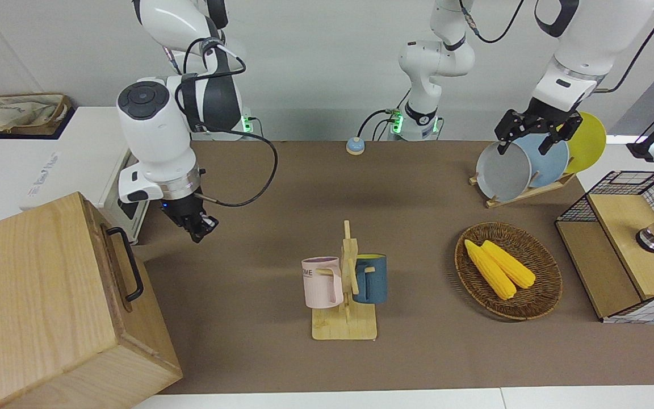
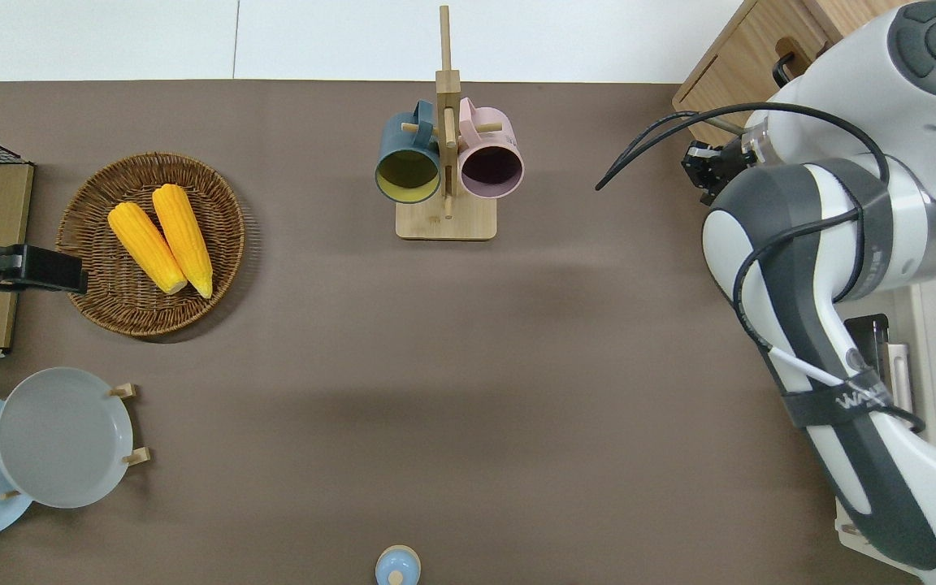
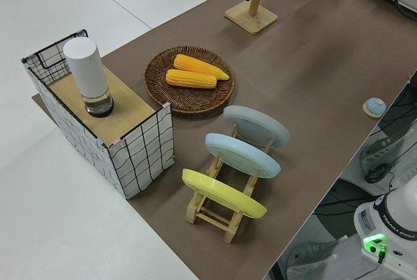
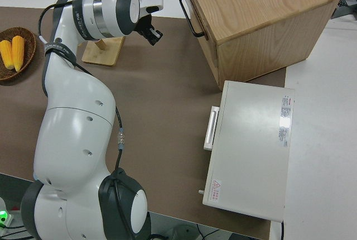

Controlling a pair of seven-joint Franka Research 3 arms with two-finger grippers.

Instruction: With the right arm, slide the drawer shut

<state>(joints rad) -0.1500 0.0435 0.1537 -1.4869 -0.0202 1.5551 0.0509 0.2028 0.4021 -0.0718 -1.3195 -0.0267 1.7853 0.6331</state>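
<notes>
Pale-wood drawer (image 1: 112, 257) with its black metal bar handle (image 1: 128, 262) sits in the cabinet at my arm's end of the counter, looking nearly flush. My right end effector (image 1: 201, 226) hangs near it; its fingers are closed. Stiff and likely smooth-running, it should take a flat push on its front beside the handle.

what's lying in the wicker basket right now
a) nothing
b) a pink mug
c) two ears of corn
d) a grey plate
c: two yellow ears of corn lie side by side in the round wicker basket; the mugs hang on their wooden stand and the plates stand in their rack.
</notes>
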